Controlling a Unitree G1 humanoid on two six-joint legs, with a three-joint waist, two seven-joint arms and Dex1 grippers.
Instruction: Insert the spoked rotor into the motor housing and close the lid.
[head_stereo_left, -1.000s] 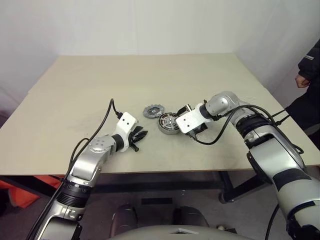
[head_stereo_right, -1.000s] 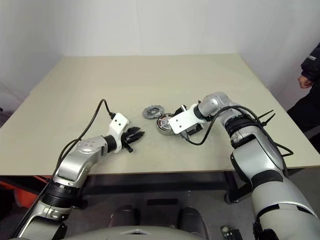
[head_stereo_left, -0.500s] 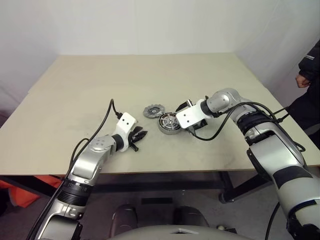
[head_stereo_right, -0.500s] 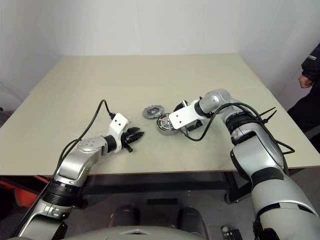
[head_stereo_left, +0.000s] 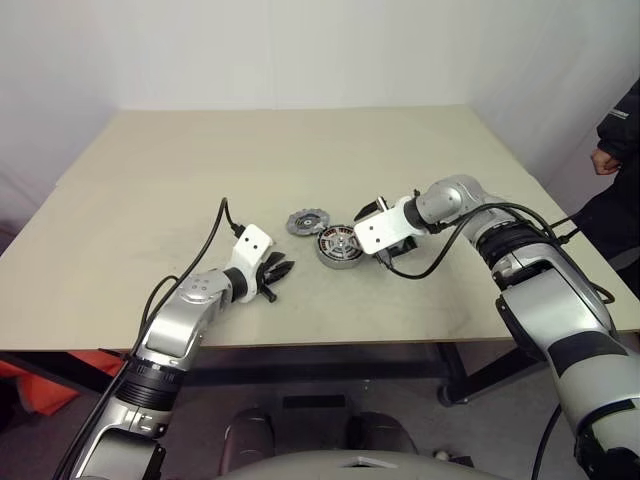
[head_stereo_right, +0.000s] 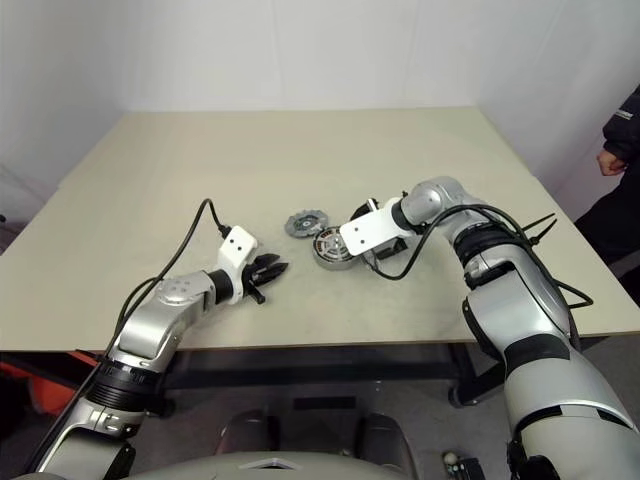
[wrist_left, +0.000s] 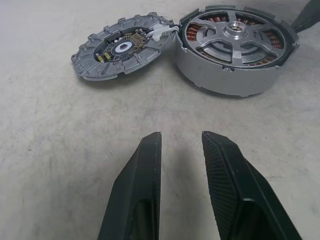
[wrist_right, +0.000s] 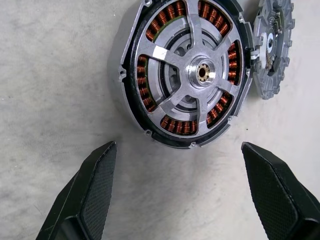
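Spoked rotor (wrist_right: 192, 75) seated inside the motor housing (wrist_right: 131, 75), shiny silver spokes and central hub lying flush with the rim, copper windings showing through the gaps between spokes. Housing resting flat on the beige tabletop (head_stereo_left: 300, 160), near the middle and a little toward the front edge. Lid (wrist_left: 120, 50) lying just beside the housing, on the robot's left and slightly farther back, notched gear-like edge touching or nearly touching the housing wall, small circuit parts and a pale centre facing up. Not yet placed on the housing.

Right hand (wrist_right: 185, 195) hovering above and just to the right of the housing, angled steeply downward, two black fingers (wrist_right: 95, 190) spread wide apart and holding nothing, the housing with rotor visible between and beyond them. Left hand (wrist_left: 180, 185) resting low over the tabletop, a short way to the left and front of the lid and housing, pointing toward them, fingers (wrist_left: 145, 185) set close together with a narrow gap, gripping nothing. Black cable looping from the left wrist (head_stereo_left: 215, 240) across the tabletop; another cable curling under the right forearm (head_stereo_left: 450, 245).

Plain white walls behind the tabletop. At the far right edge, part of a person in a dark sleeve (head_stereo_left: 622, 125), hand just visible, standing well apart from the tabletop.
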